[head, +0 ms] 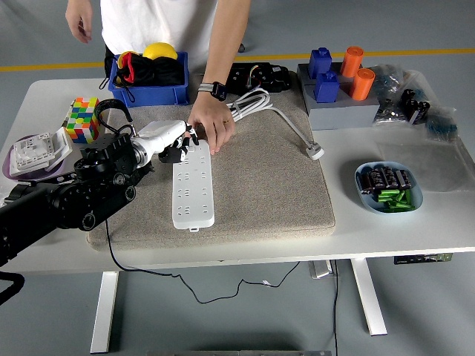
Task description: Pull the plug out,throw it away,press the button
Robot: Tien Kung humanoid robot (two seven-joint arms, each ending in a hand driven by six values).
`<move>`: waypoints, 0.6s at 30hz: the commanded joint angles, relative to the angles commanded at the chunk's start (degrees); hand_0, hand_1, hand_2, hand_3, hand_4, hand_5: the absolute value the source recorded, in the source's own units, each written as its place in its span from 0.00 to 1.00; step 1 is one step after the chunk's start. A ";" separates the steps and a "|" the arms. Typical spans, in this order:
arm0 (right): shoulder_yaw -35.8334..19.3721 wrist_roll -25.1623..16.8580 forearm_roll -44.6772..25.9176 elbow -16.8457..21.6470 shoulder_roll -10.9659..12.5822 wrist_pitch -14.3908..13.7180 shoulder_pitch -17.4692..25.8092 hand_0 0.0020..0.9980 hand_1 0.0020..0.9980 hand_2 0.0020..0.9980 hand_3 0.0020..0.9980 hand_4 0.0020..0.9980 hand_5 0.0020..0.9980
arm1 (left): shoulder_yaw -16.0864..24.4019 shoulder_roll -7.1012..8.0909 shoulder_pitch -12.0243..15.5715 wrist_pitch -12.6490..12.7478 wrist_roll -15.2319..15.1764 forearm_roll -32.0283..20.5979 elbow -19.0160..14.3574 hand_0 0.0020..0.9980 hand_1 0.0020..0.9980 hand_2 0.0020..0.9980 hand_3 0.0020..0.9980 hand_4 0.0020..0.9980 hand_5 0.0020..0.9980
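The white power strip (193,185) lies lengthwise on the grey felt-like mat (260,185), a long, smooth plastic bar with rows of sockets. At its far end the robot's left hand (172,142) hovers, its black fingers (182,148) curled loosely and, as far as I can tell, holding nothing, though the dark parts under the palm blur together. A person's hand (211,124) presses the same end flat, just beside the robot's fingers. The crowding is the risk: a misjudged press could land on the person's hand or a socket rather than the button, and the light strip may skid on the mat if released. The thin black cable (109,237) trailing off the worktop (386,230) edge could snag the black arm. The thick white cord (256,104) coils stiffly behind. The right arm is not visible.
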State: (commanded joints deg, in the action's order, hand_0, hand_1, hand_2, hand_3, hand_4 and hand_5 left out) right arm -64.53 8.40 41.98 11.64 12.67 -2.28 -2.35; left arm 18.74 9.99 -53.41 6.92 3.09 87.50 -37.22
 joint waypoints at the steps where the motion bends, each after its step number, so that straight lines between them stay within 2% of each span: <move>1: 0.05 -0.02 -0.08 0.05 -0.02 0.01 -0.01 0.75 0.67 0.66 0.62 0.67 0.51 | -0.53 -0.10 -0.24 -0.23 0.22 -0.20 0.35 0.34 0.11 0.08 0.64 0.00 0.00; 8: 0.16 0.01 -0.20 0.01 0.03 0.03 -0.05 0.75 0.67 0.66 0.62 0.67 0.51 | -3.51 -0.61 -1.53 -0.70 0.84 -1.36 2.23 0.33 0.11 0.08 0.64 0.00 0.00; 18: 0.53 -0.01 -0.36 0.03 0.08 -0.04 -0.15 0.75 0.67 0.66 0.62 0.67 0.51 | -5.11 -1.09 -1.80 -0.72 1.02 -1.91 3.19 0.32 0.11 0.07 0.64 0.00 0.00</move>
State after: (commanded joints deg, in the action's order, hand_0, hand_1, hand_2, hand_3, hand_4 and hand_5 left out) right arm -64.00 8.39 41.62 11.66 12.74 -2.32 -2.50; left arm 13.63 8.90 -55.21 6.20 4.10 85.59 -34.03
